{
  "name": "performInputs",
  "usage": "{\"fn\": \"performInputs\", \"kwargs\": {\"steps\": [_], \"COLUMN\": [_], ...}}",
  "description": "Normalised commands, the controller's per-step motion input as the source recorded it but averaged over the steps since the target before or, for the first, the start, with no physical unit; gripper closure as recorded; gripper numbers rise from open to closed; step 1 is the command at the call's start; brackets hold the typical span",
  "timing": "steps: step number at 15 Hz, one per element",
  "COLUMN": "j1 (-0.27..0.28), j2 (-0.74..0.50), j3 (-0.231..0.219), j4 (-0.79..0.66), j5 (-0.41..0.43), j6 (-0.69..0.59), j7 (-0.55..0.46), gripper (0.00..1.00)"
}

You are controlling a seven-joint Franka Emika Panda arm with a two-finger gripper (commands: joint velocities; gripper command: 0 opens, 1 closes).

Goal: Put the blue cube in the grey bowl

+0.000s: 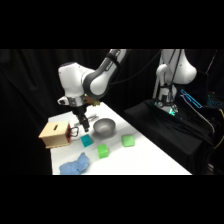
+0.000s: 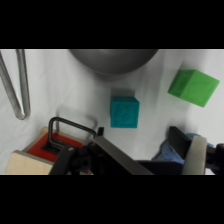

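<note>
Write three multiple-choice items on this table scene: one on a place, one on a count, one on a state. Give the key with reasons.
1. Where is the blue cube?
A. inside the grey bowl
B. on the table beside the grey bowl
C. on top of the wooden box

2. How many green cubes are on the table?
A. two
B. one
C. four

3. What is the hand doing with the blue cube?
A. lifting it
B. pressing it into the cloth
C. not touching it

Key: B, the cube rests on the white table just outside the grey bowl; A, the side view shows two green cubes; C, the cube sits free of the hand.
</note>
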Motion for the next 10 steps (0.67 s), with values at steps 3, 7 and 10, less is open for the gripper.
{"fn": "performInputs", "kwargs": {"steps": [3,7,10], "j1": [-0.042,-0.032,-0.028], "j2": [0.22,0.23,0.23], "j3": [0.02,0.007,0.006], "j4": [0.22,0.22,0.24], "j5": [-0.06,-0.071,-0.079], "j6": [0.11,0.13,0.12], "j7": [-0.06,-0.01,0.01], "gripper": [0.0,0.0,0.0]}}
